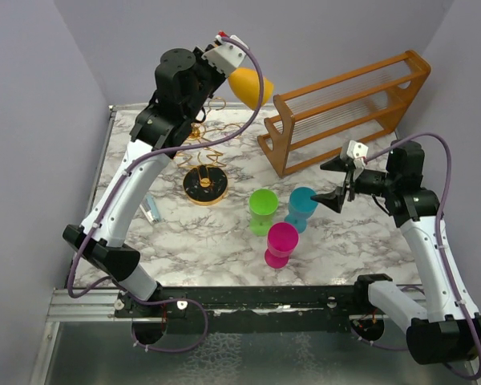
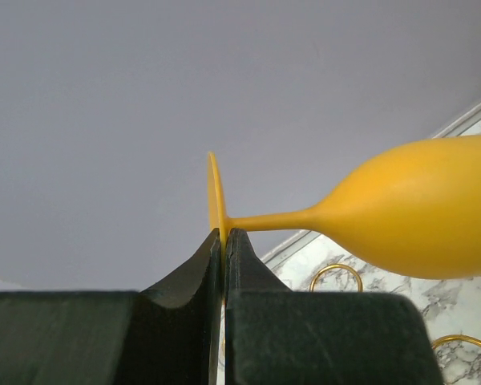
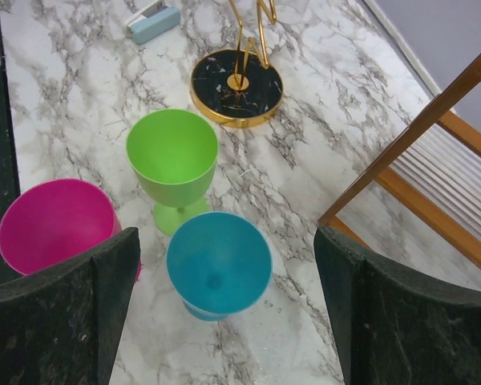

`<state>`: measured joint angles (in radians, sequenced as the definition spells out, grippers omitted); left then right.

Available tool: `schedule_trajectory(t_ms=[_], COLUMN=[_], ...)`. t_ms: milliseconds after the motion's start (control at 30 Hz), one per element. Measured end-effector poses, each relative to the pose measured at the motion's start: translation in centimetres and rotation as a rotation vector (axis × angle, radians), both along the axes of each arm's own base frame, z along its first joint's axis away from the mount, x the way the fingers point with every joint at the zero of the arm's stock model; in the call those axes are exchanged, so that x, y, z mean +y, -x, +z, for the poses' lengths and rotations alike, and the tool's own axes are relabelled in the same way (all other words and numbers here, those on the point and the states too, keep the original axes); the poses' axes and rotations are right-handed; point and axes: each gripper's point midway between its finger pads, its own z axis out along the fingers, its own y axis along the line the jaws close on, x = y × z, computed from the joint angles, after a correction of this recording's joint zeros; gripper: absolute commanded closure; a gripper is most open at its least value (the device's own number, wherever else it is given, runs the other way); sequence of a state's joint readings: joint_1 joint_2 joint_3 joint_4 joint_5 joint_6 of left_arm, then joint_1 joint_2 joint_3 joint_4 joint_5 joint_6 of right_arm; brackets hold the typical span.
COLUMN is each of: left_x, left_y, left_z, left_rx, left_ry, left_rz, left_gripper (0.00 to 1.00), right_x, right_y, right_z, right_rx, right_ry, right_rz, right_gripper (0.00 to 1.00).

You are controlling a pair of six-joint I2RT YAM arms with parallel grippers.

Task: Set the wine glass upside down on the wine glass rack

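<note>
**Yellow glass held sideways above the gold rack**

At the left, the left gripper (image 2: 223, 241) is seen pressed together on the edge of the foot of the wine glass (image 2: 417, 216), which is carried high over the far part of the table. The glass's long axis is laid nearly level: the stem runs from the pinched foot toward the right of the wrist view, with the bowl at its end. The wine glass rack (image 1: 204, 183) is found below, its gold rings glimpsed just under the bowl. The coming move is judged to hinge on tipping that axis until the bowl hangs down. Further right, the right gripper (image 1: 338, 180) is held spread wide and empty above the teal cup (image 3: 218, 265), well apart from the rack; the left arm is the nearer.
</note>
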<state>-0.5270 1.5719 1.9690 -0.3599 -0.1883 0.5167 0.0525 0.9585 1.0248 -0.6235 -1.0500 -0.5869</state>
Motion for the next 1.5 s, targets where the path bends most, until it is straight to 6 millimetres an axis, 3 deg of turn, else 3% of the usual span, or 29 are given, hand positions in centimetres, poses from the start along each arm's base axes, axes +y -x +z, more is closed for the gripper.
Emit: schedule_trajectory(t_ms=[333,667,1067,1100,1333,1500], left_x=[-2.7,-3.8,-4.5,-4.6,-4.2,-3.4], left_y=[-0.9,-2.0,-1.6,-1.5,-1.2,-0.5], left_z=[-1.4,-7.4,-10.7,-12.4,-13.8,-13.5], left_rx=[-0.044,0.014,0.051,0.080,0.118,0.122], left_ry=[-0.176,-0.392,-0.537,-0.574,-0.608,-0.614], left_rz=[-0.039,-0.045,-0.090,-0.103,-0.101,-0.081], left_gripper=[1.00,1.00,0.99,0.99,1.00,0.99], right_x=[0.1,0.1,0.1,0.1,0.1,0.1], right_y=[0.3,0.4,0.4,0.3,0.3,0.3], right_z=[-0.5,-0.7,-0.9,-1.1,-1.2,-1.3], right_rx=[0.010,0.007,0.013,0.013,0.015,0.013], right_ry=[-0.010,-0.010,-0.010,-0.010,-0.010,-0.010], right_rz=[0.006,0.005,0.005,0.005,0.005,0.005], right_gripper=[0.11,0.11,0.11,0.11,0.11,0.11])
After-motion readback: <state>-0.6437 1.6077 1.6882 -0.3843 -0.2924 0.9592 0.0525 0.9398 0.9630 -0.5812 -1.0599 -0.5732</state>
